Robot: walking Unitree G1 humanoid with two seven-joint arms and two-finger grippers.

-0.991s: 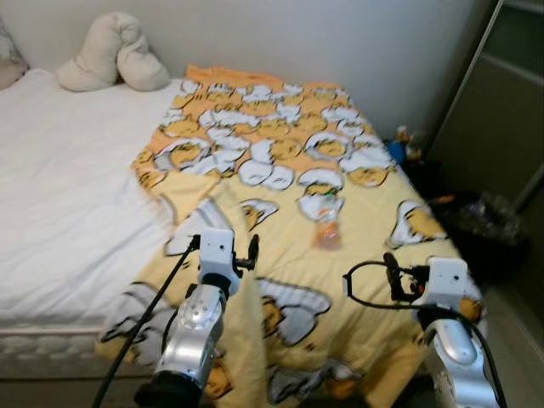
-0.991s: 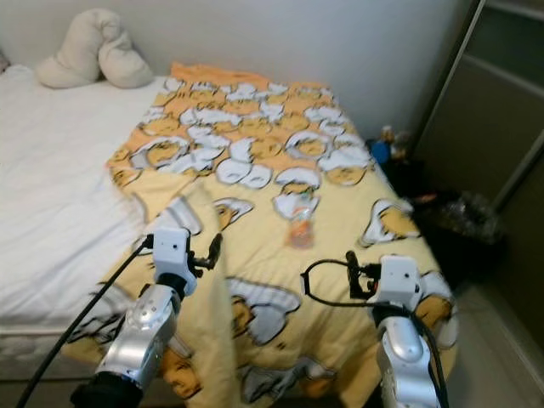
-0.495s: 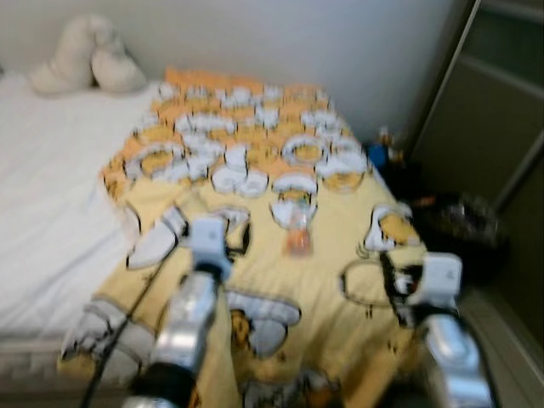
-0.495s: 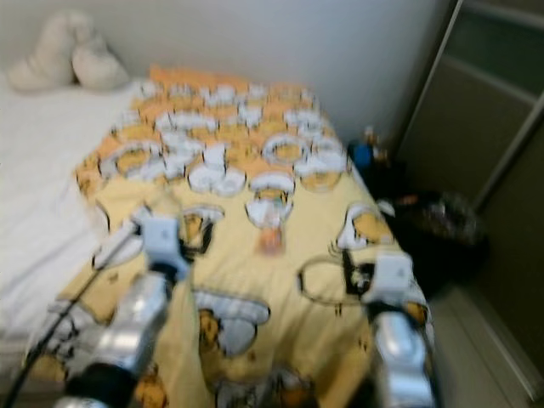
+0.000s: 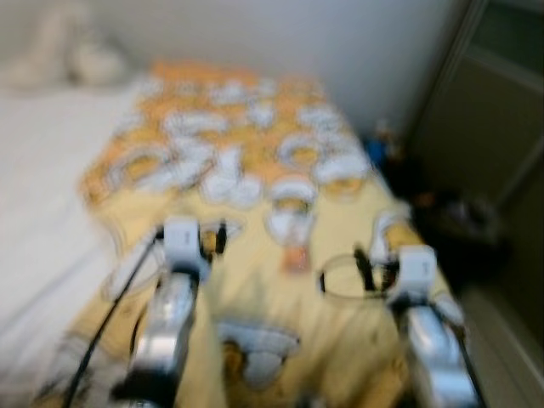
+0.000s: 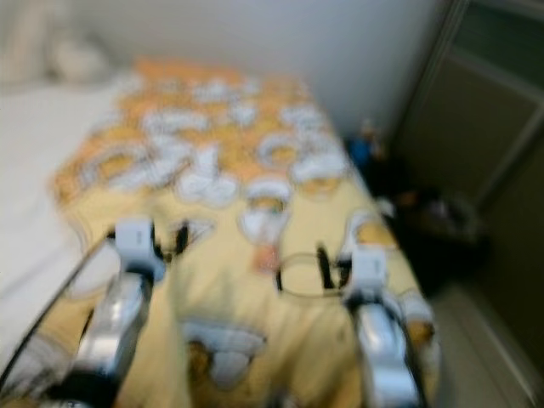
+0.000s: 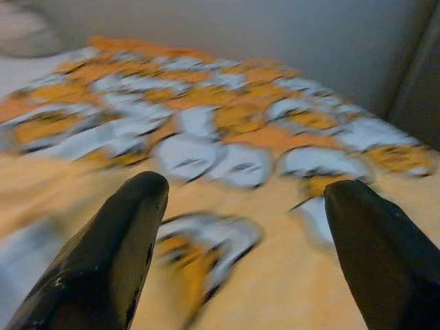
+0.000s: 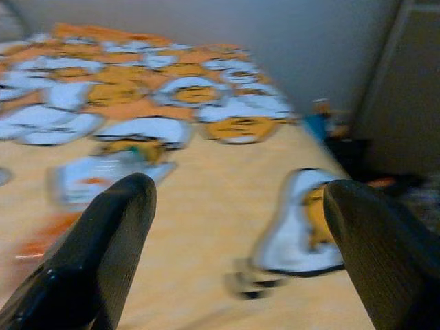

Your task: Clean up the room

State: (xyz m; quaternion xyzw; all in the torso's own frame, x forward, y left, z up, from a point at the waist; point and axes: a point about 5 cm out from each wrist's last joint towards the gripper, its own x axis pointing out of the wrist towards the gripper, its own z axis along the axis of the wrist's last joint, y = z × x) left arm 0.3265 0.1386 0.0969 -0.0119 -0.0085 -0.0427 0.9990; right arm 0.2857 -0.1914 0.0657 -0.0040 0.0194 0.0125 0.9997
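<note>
A blurred view of a bed from its foot end. At the far left of the frame lies a white sheet (image 5: pixel 38 195), with a pale pillow (image 5: pixel 72 51) smeared into the upper left corner. The middle of the frame is taken up by a yellow and orange blanket (image 5: pixel 255 153) printed with white cartoon shapes.

Low in the frame, left of centre, the left gripper (image 5: pixel 217 238) reaches out over the blanket on its silver arm. In the left wrist view its two black fingers (image 7: pixel 113 254) stand well apart with nothing between them, only blanket beyond.

Near the centre of the frame a small orange bottle-like thing (image 5: pixel 295 255) lies on the blanket, between the two grippers and a little beyond them; it is too blurred to name surely.

Low and right of centre, the right gripper (image 5: pixel 361 268) is held over the blanket. In the right wrist view its fingers (image 8: pixel 103 254) are also spread wide and hold nothing.

At the right edge stands a dark wardrobe (image 5: pixel 493 110), with dark clutter (image 5: pixel 463 217) on the floor beside the bed.
</note>
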